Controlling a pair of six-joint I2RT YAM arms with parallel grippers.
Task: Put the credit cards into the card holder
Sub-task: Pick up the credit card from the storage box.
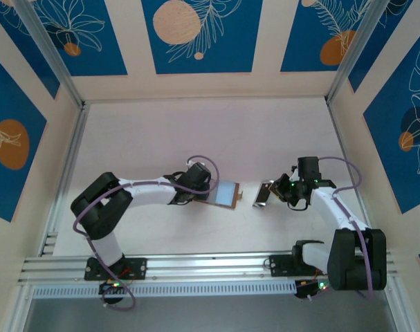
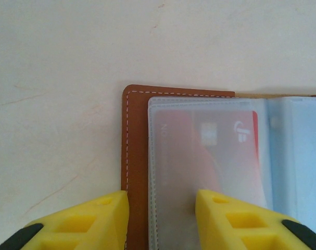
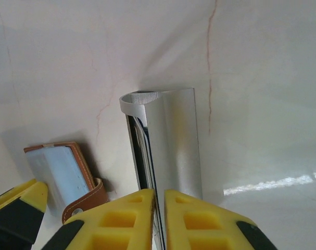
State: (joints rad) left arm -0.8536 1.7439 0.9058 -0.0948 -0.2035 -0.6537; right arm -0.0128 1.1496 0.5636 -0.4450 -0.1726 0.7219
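Pinches credit cards (image 3: 173, 140) upright in right gripper (image 3: 159, 195), near card holder (image 2: 137, 156).
Straddles its left edge with left gripper (image 2: 160, 198), jaws parted, perhaps pressing; bare table (image 1: 196, 138) beyond.

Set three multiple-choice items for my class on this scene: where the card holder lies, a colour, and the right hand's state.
1. The card holder lies: A) under the left hand B) on the rail C) against the far wall.
2. The stowed card is: A) green B) red C) black.
3. The right hand is: A) wide open B) shut on the credit cards C) holding the card holder.
Answers: 1 A, its fingers straddle the holder's edge; 2 B, its face shows red; 3 B, fingers pinch the silver cards.
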